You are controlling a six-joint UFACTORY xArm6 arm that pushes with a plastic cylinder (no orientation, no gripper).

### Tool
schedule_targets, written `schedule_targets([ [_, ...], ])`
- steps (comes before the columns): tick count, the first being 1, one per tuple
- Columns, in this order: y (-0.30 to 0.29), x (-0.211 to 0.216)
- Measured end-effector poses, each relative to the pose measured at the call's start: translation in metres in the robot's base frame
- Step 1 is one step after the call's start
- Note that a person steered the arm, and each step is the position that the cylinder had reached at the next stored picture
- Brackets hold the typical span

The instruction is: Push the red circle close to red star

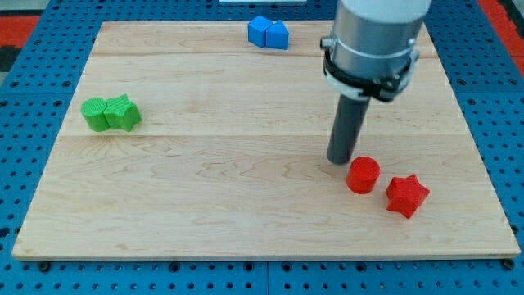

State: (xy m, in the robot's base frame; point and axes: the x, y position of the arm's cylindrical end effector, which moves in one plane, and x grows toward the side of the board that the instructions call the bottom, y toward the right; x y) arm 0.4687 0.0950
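Note:
The red circle (363, 175) is a short red cylinder on the wooden board (205, 197), at the view's lower right. The red star (407, 195) lies just to its right and a little lower, with a narrow gap between them. My tip (339, 160) is the end of the dark rod and rests on the board just to the upper left of the red circle, close to it or touching it.
Two blue blocks (268, 33) sit together at the board's top edge. Two green blocks (110, 113) sit together at the view's left. The arm's grey body (372, 37) hangs over the upper right. A blue pegboard surrounds the board.

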Motion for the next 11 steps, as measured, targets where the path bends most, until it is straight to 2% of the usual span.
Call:
schedule_targets([
  [1, -0.006, -0.040],
  [2, -0.018, -0.060],
  [4, -0.008, 0.011],
  [6, 0.053, 0.031],
  [7, 0.058, 0.017],
  [8, 0.083, -0.053],
  [9, 0.154, -0.148],
  [10, 0.194, -0.253],
  [11, 0.189, -0.277],
])
